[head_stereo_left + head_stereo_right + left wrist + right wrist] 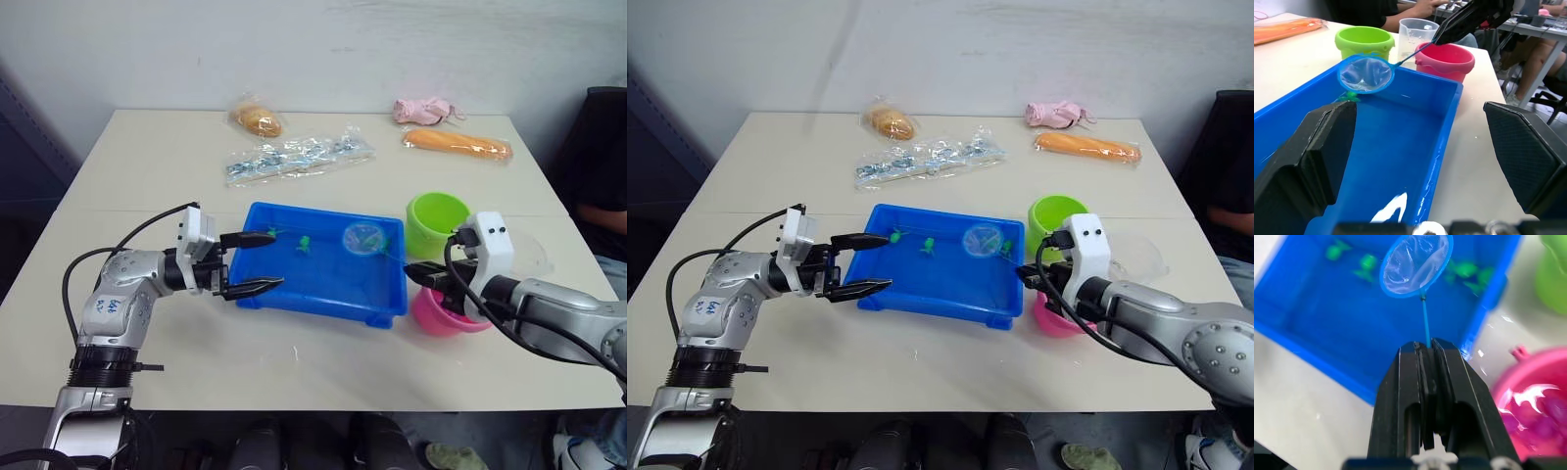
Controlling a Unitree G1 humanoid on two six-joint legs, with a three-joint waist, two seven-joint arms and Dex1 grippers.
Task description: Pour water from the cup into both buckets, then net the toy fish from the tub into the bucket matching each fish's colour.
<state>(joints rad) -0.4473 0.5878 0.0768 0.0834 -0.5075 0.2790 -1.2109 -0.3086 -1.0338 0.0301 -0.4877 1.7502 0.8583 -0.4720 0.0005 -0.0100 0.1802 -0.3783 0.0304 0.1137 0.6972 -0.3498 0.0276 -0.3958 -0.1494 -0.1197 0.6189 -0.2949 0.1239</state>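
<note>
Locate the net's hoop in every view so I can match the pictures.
Left eye view: net over the tub's far right corner, beside the green bucket.
Right eye view: net, same corner.
Left wrist view: net, before both buckets.
Right wrist view: net above the right gripper.
Shared landmark: the tub.

Blue-rimmed net (361,236) hovers over blue tub (294,279).
</note>
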